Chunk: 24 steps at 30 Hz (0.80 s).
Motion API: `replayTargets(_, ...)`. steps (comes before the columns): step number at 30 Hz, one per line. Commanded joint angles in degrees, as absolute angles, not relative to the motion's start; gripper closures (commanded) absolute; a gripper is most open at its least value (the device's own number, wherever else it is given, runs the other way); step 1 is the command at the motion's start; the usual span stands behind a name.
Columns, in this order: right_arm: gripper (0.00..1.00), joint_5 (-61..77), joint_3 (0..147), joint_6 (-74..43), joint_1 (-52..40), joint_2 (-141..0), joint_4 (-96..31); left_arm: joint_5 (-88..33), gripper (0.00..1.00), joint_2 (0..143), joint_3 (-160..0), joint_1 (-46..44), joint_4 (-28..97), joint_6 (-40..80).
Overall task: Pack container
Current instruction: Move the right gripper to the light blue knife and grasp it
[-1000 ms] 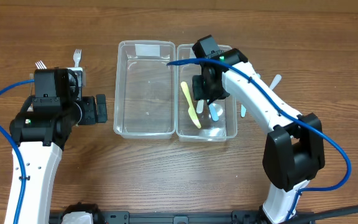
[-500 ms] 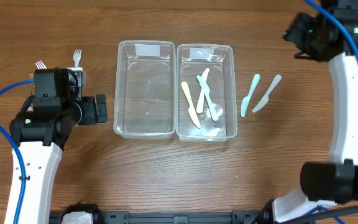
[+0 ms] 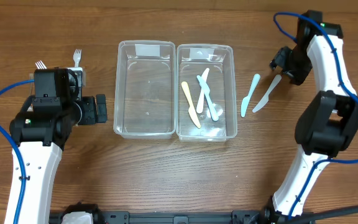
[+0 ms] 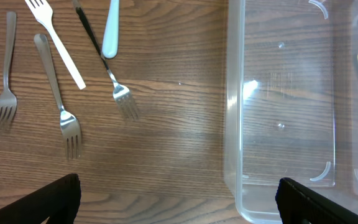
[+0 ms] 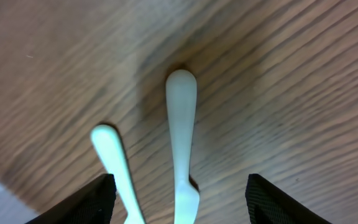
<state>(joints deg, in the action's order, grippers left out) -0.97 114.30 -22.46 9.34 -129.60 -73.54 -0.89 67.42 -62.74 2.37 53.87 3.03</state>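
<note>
Two clear rectangular tubs (image 3: pixel 145 93), three pale knives (image 3: pixel 205 96) in one; left gripper (image 3: pixel 101 109) and right gripper (image 3: pixel 279 63) spread.

Brown wooden table (image 3: pixel 166 177) — grain running sideways, faint plank seams across it

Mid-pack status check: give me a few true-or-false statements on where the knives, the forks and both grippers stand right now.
1. The three packed knives are in the left container. False: the left container is empty; they lie in the right container.
2. Two loose knives lie on the table, right of the containers. True.
3. The right gripper is shut on a knife. False: the right gripper is open and empty, above the loose knives' handles.
4. Several forks lie on the table left of the containers. True.
5. The left gripper holds a fork. False: the left gripper is open, holding nothing.
</note>
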Motion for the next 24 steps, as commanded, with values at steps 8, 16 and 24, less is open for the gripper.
replayTargets(8, 0.31, 1.63, 112.77, -22.72, 9.39, -134.87, -73.14, -1.54, 0.0, 67.4, -64.03, 2.61, 53.76, 3.01)
replayTargets(16, 0.31, 1.61, 106.48, -22.72, 9.39, -134.87, -70.52, -1.54, 0.0, 67.4, -64.03, 2.61, 53.78, 3.01)
replayTargets(24, 0.46, 1.63, 103.18, -22.7, 9.39, -134.87, -69.3, -1.54, 0.0, 67.4, -64.03, 2.61, 53.76, 3.01)
